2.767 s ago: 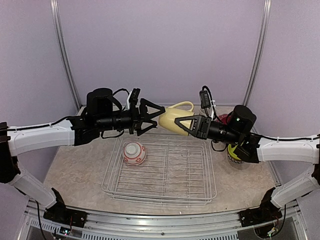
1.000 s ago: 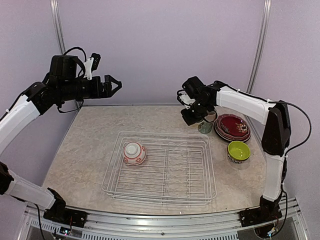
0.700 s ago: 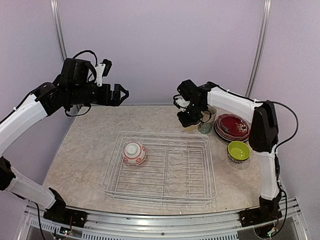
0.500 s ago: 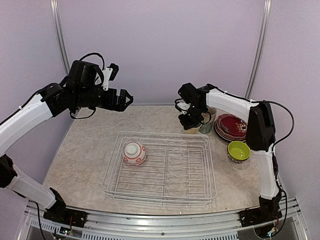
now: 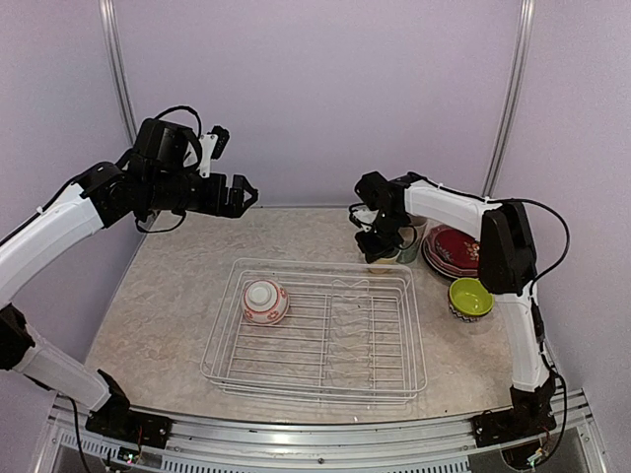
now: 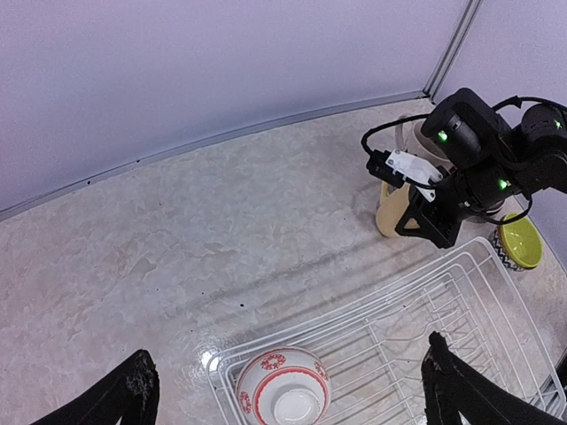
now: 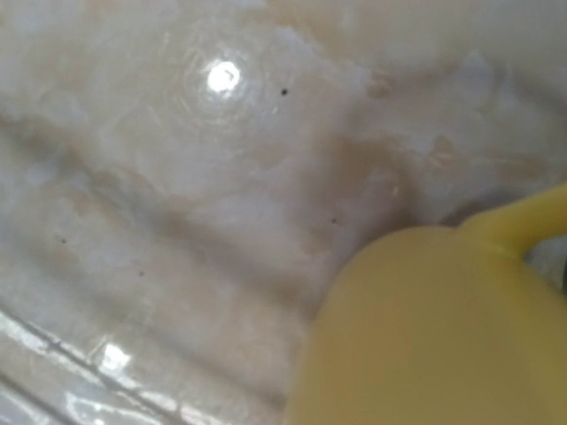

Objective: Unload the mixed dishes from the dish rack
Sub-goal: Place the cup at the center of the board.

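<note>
The wire dish rack [image 5: 317, 379] holds one red-patterned bowl [image 5: 265, 301], upside down at its far left; it also shows in the left wrist view [image 6: 283, 403]. My left gripper [image 5: 237, 194] is open and empty, high above the table's far left. My right gripper [image 5: 379, 244] is low on the table behind the rack's far right corner, starting to open at the pale yellow mug [image 6: 387, 212], which fills the lower right of the right wrist view [image 7: 425, 336]. Its fingers are hidden there. The tall floral cup [image 5: 407, 248] stands just right of it.
A stack of plates with a maroon one on top [image 5: 459, 251] lies at the far right. The lime-green bowl [image 5: 471, 296] sits in front of it, stacked on a black-and-white one. The rack's wires [image 6: 461, 292] fill the table's middle.
My right arm has carried the mug from mid-air to the far right and lowered it beside the floral cup. My left arm drew back up and left, empty and open.
</note>
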{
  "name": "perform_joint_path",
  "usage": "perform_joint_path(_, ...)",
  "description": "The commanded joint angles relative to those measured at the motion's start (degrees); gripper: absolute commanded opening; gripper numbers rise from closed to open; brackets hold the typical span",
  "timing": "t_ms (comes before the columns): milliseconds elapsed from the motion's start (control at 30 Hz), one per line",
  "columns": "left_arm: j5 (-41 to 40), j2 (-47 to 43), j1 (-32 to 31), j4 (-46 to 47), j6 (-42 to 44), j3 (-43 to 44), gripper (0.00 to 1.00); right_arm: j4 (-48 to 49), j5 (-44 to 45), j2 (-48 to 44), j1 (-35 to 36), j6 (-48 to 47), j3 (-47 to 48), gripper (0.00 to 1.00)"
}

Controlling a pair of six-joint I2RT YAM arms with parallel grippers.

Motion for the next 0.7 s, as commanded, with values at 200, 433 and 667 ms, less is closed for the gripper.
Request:
perform_joint_path(200,0.96,-0.57,0.45,-1.14,-0.89,1.71,0.99,0.71,0.06,-0.42,-0.28,0.18,2.98,0.33)
perform_joint_path(433,1.16,-0.27,0.47,-1.56,-0.99,1.92,0.99,0.1,1.1,-6.23,0.93,-0.55,4.03,0.5)
perform_joint_path(667,2.43,0.98,0.38,-2.54,-1.66,2.78,0.99,6.6,5.8,-18.26,6.19,-2.01,-5.94,0.67)
